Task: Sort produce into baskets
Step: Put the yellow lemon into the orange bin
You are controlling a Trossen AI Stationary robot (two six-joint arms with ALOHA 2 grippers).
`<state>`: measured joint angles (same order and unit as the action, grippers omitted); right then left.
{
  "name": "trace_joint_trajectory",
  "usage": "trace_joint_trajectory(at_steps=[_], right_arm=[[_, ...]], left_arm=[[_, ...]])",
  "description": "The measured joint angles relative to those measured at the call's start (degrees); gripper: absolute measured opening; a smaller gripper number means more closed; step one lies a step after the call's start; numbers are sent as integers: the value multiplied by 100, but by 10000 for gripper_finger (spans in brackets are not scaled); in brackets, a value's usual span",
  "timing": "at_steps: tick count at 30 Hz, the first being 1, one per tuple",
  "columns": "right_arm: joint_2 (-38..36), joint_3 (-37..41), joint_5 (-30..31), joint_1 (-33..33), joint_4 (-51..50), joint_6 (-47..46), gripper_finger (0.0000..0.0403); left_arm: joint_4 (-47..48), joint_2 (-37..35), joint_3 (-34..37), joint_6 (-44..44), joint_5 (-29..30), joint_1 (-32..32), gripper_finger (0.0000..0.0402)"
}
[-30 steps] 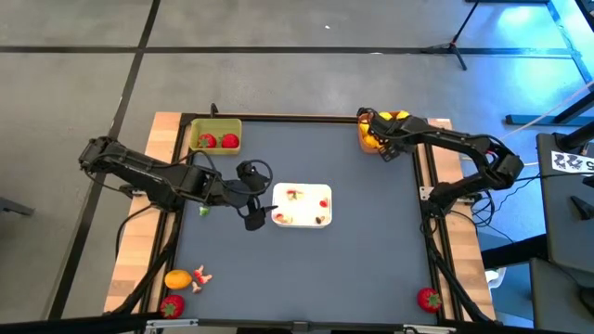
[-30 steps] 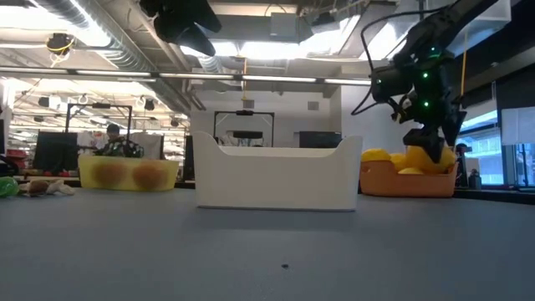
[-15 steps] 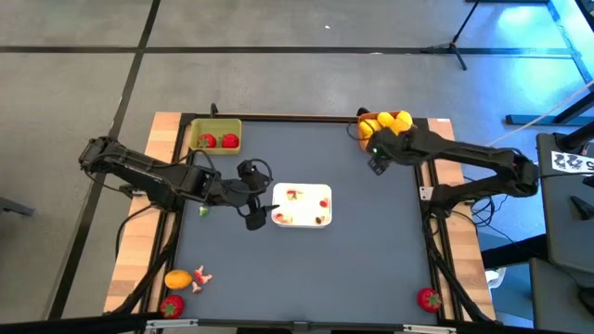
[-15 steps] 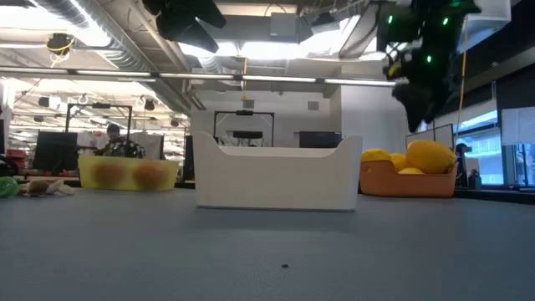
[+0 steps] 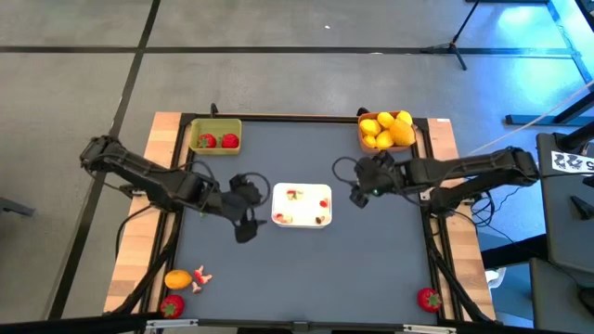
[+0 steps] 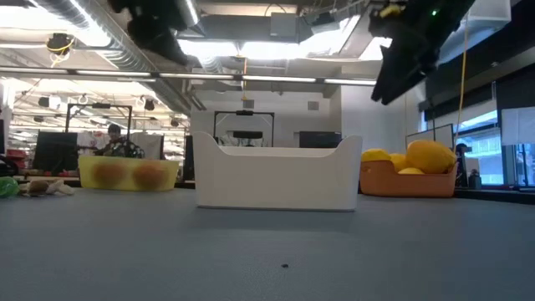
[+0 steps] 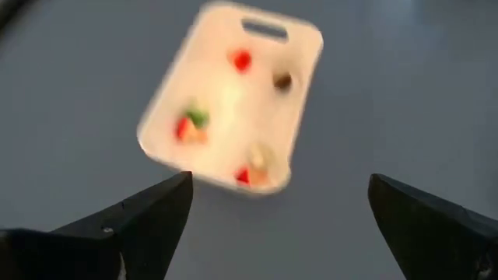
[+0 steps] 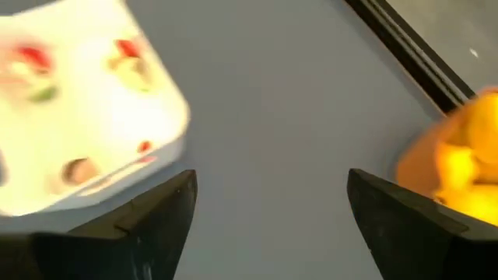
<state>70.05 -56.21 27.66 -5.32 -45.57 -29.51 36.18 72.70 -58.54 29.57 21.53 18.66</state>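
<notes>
Two baskets sit at the table's far edge — the yellow-green basket [image 5: 214, 136] holding two red strawberries [image 5: 218, 141], the orange basket [image 5: 386, 131] piled with yellow fruit [image 5: 388, 128]. Between them lies a white tray [image 5: 302, 205] with small scraps. The left gripper [image 5: 245, 200] hovers just beside the tray's left end, fingers spread and empty; the right gripper [image 5: 365, 181] hangs near its right end, also spread and empty. Loose produce — an orange piece [image 5: 177, 277] and two strawberries [image 5: 171, 305] — lies at the near corners.
</notes>
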Motion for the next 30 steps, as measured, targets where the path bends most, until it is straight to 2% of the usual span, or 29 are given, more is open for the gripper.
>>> trace_joint_trajectory(at_steps=[7, 13, 17, 21, 26, 30], right_arm=[[4, 0, 30, -598, 565, 8, 331], [4, 0, 35, -715, 507, -10, 331], [4, 0, 37, -704, 511, -13, 331], [4, 0, 90, -704, 515, -18, 331], [4, 0, 192, -704, 515, -18, 331], [4, 0, 333, -704, 515, -20, 331]], left_arm=[[1102, 54, 2, 1413, -613, 710, 381], [1859, 131, 4, 2758, -1038, 1368, 381], [2239, 324, 2, 3548, -1672, 1791, 381], [2602, 599, 2, 4138, -2609, 2114, 381], [2778, 975, 2, 4391, -3452, 2377, 379], [2883, 1308, 2, 4699, -3912, 2512, 368]])
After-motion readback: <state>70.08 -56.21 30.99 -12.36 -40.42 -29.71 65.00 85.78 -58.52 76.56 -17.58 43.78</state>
